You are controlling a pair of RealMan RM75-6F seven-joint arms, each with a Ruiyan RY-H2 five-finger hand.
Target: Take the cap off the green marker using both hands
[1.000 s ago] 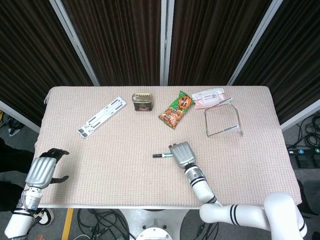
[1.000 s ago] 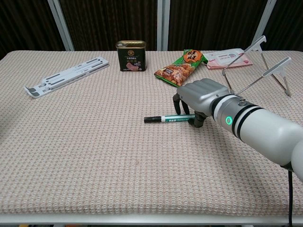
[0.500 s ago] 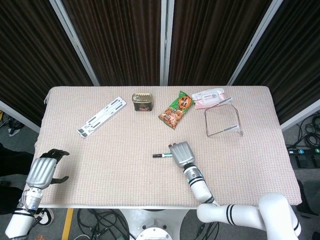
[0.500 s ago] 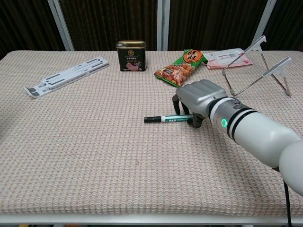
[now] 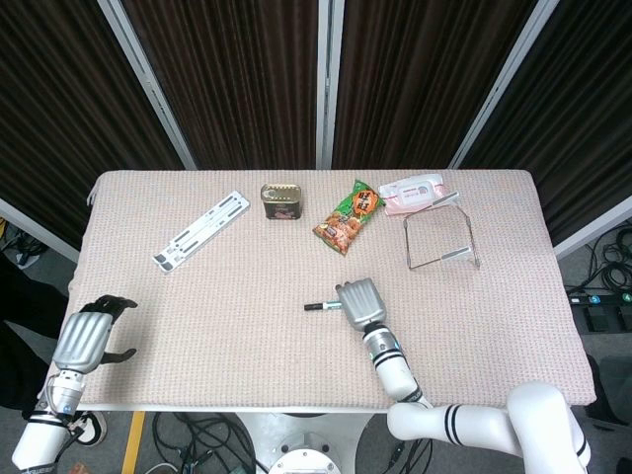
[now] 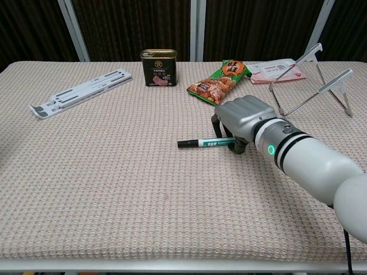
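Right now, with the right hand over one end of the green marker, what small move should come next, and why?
Probably lift the green marker slightly off the table. The right hand has its fingers curled around the marker's right end, the dark capped end pointing left, while the left hand hangs open over the table's near-left corner and must come in for the cap.

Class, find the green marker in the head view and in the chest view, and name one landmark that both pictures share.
Head view: the green marker lies on the table just below the middle of the picture, with the right hand at its right end.
Chest view: it lies right of centre, its black end pointing left, under the right hand's fingers.
Shared landmark: the tin can at the far side of the table.
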